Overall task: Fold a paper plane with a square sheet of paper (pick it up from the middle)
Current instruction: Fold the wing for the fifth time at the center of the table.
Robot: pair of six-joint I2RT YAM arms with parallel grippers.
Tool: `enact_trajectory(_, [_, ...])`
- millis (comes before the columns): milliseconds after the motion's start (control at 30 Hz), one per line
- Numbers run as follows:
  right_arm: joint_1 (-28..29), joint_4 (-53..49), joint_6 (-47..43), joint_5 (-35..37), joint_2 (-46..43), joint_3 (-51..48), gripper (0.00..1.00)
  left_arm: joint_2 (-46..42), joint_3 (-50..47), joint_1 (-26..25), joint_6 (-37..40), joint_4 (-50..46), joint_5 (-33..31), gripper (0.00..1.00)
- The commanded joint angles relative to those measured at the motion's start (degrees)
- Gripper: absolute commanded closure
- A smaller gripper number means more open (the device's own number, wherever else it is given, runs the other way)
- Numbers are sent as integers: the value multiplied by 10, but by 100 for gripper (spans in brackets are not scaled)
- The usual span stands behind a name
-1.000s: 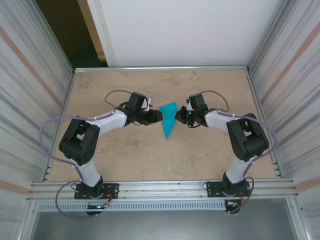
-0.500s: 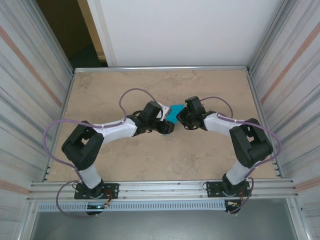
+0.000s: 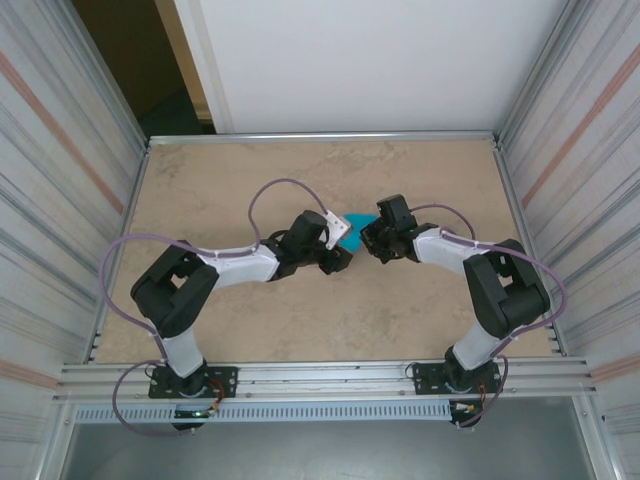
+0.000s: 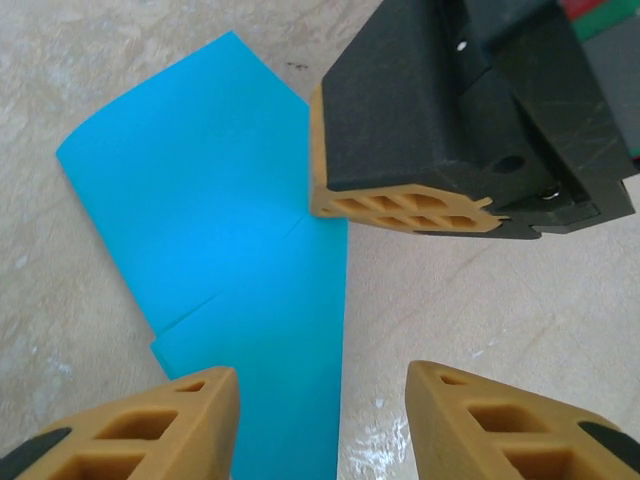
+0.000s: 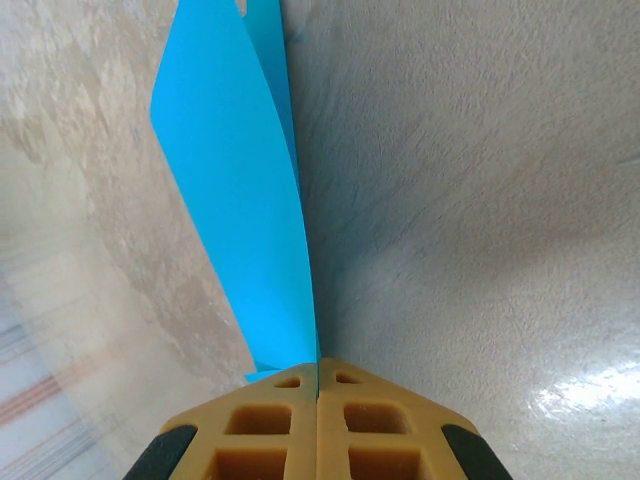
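Observation:
The sheet of paper is teal-blue and folded into a narrower creased shape with overlapping flaps. My right gripper is shut on one edge of it, and the paper rises away from the pinched fingertips of that gripper. In the left wrist view the right gripper's tan fingertips clamp the paper's right edge. My left gripper hovers close over the lower part of the paper with its jaws open. One left finger is over the paper, the other over bare table; the left gripper holds nothing.
The tan tabletop is walled by corrugated metal panels on both sides and a white board at the back. A metal rail runs along the near edge by the arm bases. Both arms' cables loop above the table.
My left arm has swung right, its gripper now close against the paper and the right gripper. The paper has turned in the right gripper's hold, so less of it shows from above.

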Motion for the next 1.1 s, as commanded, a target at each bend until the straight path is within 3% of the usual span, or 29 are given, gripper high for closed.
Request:
enact_trajectory(0, [-6,-8,23,-15,-22,-7,98,24,-8,-3,39,41,19,53])
enact_trajectory(300, [-17,-15,17,-37,-17,4,97,48,-1,-3,80,42,20,56])
enact_trajectory(800, [-16,-28,12,-64,11,28,91,72,13,1,93,38,7,69])
enact_trajectory(933, [-18,-39,0,-63,15,37,81,70,10,3,92,37,8,71])
enact_trajectory(1067, [-27,-56,-20,-62,12,43,63,68,8,4,89,36,10,74])
